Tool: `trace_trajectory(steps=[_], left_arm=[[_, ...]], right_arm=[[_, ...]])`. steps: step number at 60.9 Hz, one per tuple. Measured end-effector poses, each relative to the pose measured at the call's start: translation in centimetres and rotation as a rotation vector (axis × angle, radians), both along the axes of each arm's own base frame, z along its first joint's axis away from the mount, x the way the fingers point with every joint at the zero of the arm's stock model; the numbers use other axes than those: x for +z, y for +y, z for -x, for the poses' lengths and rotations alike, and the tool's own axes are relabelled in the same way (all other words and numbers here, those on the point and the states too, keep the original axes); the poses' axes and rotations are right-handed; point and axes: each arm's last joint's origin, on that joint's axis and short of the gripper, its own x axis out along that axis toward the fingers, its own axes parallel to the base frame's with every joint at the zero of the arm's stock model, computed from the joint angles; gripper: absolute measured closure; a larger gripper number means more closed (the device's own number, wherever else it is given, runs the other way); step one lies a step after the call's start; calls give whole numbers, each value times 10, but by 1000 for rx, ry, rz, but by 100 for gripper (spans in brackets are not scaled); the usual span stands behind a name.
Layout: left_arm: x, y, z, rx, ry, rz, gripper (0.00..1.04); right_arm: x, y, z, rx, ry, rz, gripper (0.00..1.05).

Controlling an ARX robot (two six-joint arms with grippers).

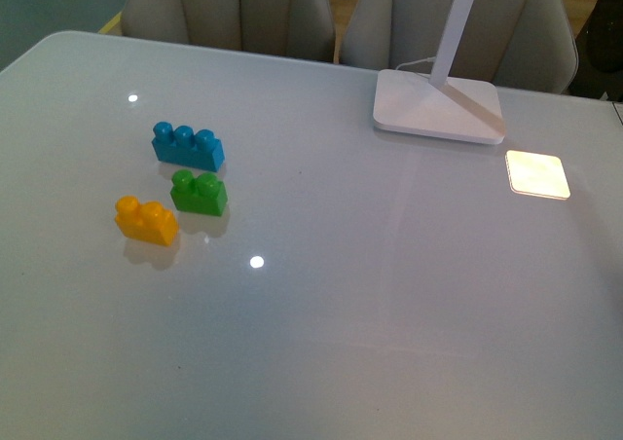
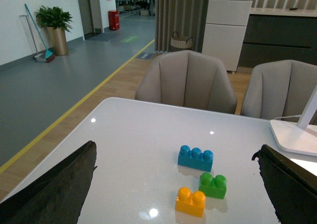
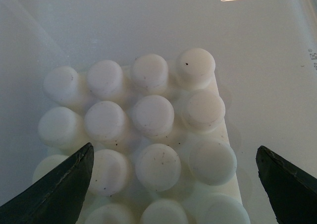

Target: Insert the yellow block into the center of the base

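Two grippers, both spread wide and empty: left gripper [image 2: 176, 144] faces the yellow block [image 1: 146, 220], just beside the green brick [image 1: 200, 193]; right gripper [image 3: 174, 146] hangs over the base [image 3: 153, 115]. Risk: your fingers may catch the green brick.

Left jaws standing wide apart, gripping nothing, dark fingers [image 2: 54, 189] framing wrist view either side. Left wrist sitting raised, pointing forward across counter [image 2: 133, 149]. Right jaws likewise spreading wide, clasping nothing, dark fingers [image 3: 290, 184] showing at both edges. Right wrist hanging low, aiming steeply down toward counter.
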Motion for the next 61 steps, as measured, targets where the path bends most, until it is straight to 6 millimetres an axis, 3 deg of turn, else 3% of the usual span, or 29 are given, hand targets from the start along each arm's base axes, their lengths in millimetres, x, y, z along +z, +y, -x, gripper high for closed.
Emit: trace_trajectory(steps=[33,61], left_arm=[[0,0,0,0,0,0,7],[0,0,0,0,0,0,7]], right_arm=[[-16,15,-10,2,13,-34,9],[-18,68,-25,80,60,-28,9]])
